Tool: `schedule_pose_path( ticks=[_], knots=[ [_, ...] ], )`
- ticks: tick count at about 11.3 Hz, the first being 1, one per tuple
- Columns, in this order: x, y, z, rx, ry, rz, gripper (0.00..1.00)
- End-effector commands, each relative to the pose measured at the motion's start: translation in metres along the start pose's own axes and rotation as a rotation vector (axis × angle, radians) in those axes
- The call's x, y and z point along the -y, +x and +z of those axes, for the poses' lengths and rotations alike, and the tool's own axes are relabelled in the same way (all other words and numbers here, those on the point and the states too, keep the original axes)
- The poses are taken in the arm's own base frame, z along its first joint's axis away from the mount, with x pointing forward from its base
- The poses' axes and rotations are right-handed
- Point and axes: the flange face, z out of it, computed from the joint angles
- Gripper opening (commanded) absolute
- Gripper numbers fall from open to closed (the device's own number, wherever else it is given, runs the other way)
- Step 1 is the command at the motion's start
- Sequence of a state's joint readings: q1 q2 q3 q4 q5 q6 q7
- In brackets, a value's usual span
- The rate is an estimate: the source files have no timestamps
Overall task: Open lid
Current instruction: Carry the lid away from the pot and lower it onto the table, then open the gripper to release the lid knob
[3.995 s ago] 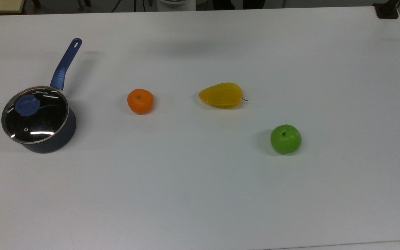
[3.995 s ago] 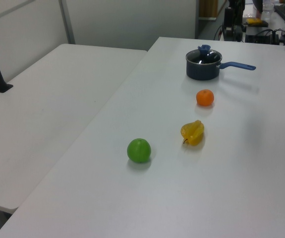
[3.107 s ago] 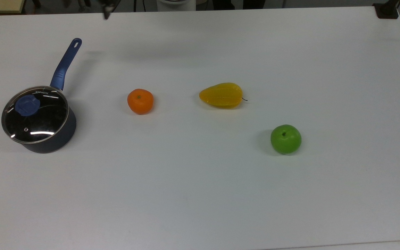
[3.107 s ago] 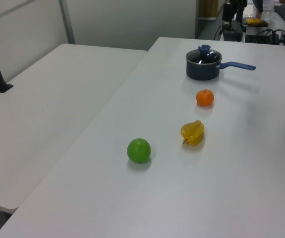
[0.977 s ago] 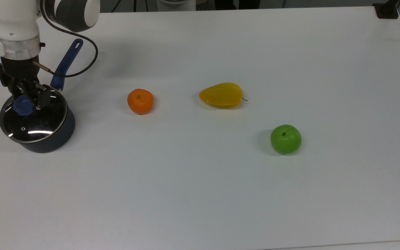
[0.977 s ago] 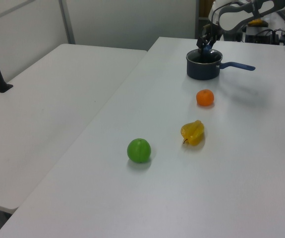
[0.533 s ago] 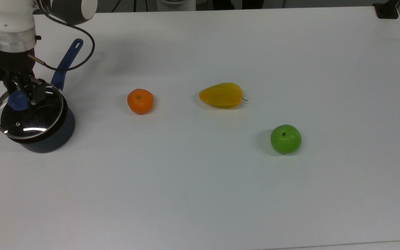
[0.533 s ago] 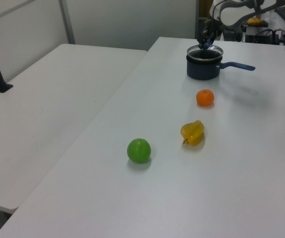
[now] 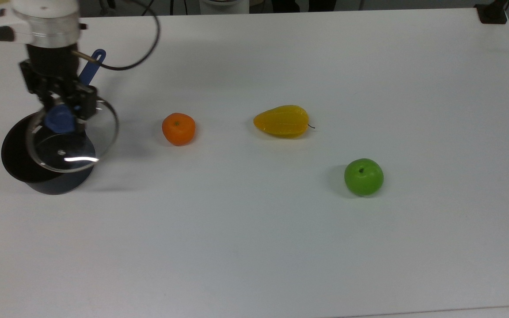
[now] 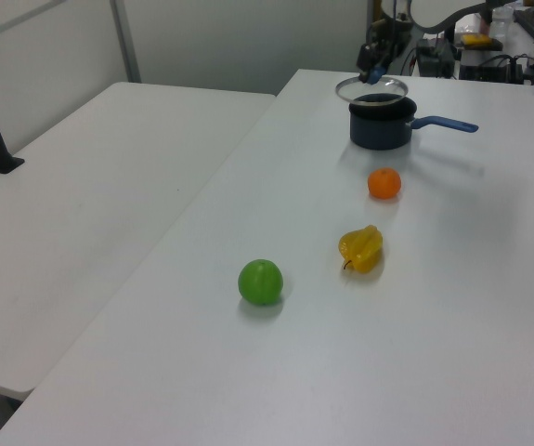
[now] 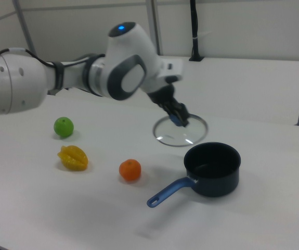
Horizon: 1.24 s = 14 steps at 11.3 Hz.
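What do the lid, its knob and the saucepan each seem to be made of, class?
Lid: clear glass, probably, since the table shows through it; thin shiny rim, likely metal.
Knob: matte blue, plastic by the look, held in the gripper.
Saucepan: dark, dull-coated metal, it seems; its blue handle looks like plastic or rubber.

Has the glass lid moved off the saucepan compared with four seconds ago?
Yes. The lid, held at its blue knob by the gripper, has lifted and shifted toward the top view's right, toward the orange, leaving the saucepan mostly uncovered.
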State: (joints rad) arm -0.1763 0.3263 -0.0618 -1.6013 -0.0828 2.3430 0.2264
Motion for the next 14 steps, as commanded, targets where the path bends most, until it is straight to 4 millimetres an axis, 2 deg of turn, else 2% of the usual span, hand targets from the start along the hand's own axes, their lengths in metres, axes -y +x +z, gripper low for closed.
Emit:
schedule_pose_path(
  ticks=[1,3,4,7,10,12,14],
  knots=[
    [0.074,-0.030,-0.006,0.033,0.033,-0.049,0.59],
    [0.131,-0.055,0.000,0.063,0.071,-0.086,0.60],
    [0.160,-0.073,0.011,0.092,0.090,-0.127,0.60],
    [0.225,-0.111,0.037,0.121,0.133,-0.220,0.60],
    [0.264,-0.132,0.056,0.074,0.166,-0.287,0.60],
    [0.275,-0.142,0.076,0.052,0.168,-0.323,0.61],
    [0.280,-0.144,0.082,0.026,0.174,-0.339,0.61]
  ],
)
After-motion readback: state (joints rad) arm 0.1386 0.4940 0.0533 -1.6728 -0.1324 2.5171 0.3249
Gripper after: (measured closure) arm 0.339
